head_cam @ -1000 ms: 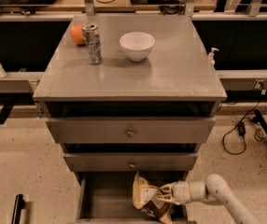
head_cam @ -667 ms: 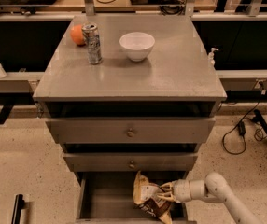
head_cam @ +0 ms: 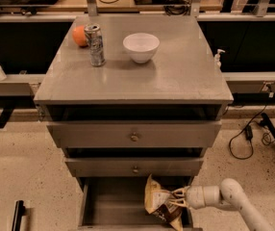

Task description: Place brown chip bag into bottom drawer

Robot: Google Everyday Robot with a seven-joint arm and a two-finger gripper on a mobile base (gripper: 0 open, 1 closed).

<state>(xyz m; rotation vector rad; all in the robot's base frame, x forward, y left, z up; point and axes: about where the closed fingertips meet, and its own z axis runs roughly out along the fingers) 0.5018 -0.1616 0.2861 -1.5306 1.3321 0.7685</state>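
The grey desk (head_cam: 176,76) carries three things on its top. A white bowl (head_cam: 141,46) sits near the middle toward the back. A silver drink can (head_cam: 95,44) stands upright to the bowl's left, and an orange (head_cam: 79,35) lies just behind and beside the can, by the back left corner. Under the top, the upper drawer (head_cam: 185,134) and the middle drawer (head_cam: 181,166) each show a small round knob at the centre of the front panel. Dark gaps above both fronts suggest they are pulled out slightly.

The bottom drawer (head_cam: 111,203) is pulled well out, so its grey floor and left wall are open to view. The brown chip bag (head_cam: 157,205) is inside it, in the right half, standing roughly upright with its cream edge up and its dark lower part near the front right corner. The white arm (head_cam: 233,198) reaches in from the lower right (only its last links are in frame). The gripper (head_cam: 174,199) is low over the drawer's right side, level with the bag. Its fingers (head_cam: 178,192) pinch the bag's right edge.

A small pump bottle (head_cam: 218,58) stands on the ledge just off the desk's right side. A black cable (head_cam: 243,138) trails over the speckled floor to the right.
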